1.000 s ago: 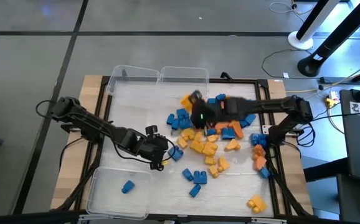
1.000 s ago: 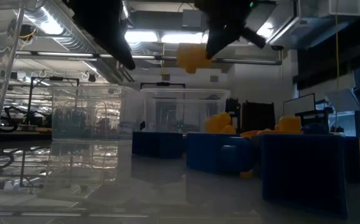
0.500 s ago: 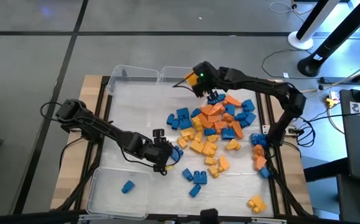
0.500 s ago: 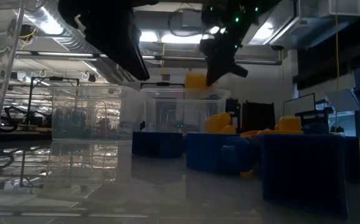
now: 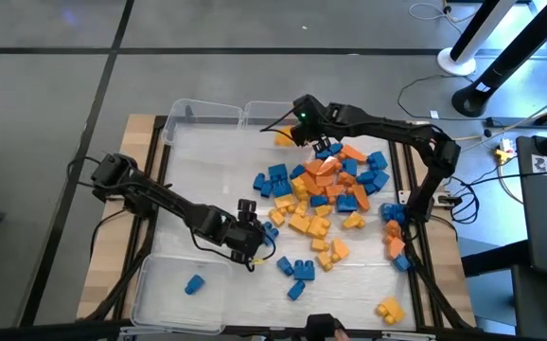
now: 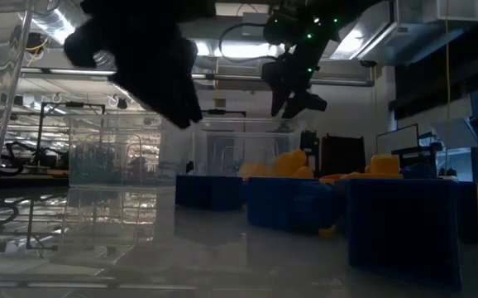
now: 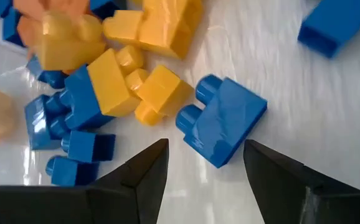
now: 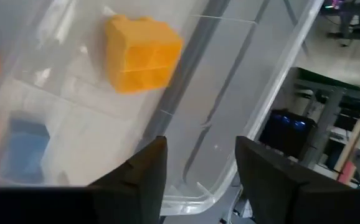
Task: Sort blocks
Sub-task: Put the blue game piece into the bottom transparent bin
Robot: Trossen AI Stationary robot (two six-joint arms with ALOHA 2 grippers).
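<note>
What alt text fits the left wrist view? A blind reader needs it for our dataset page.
The left gripper hangs with jaws open over a blue block lying on the white table. Beside it sits a heap of yellow, blue and orange blocks.

Three clear bins [image 5: 202,112]; several dozen blocks [image 5: 316,194]; two arms [image 5: 160,197].

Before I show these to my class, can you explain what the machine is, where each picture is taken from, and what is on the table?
Two dark robot arms sort toy bricks on a table. One camera looks straight down, one sits at table height, and one rides on each wrist. A pile of blue, orange and yellow blocks lies mid-table, with clear bins at the edges.

The left gripper hovers open over a blue block. The right gripper is open at the far bin; a yellow block lies beyond its fingers. Neither holds anything.
</note>
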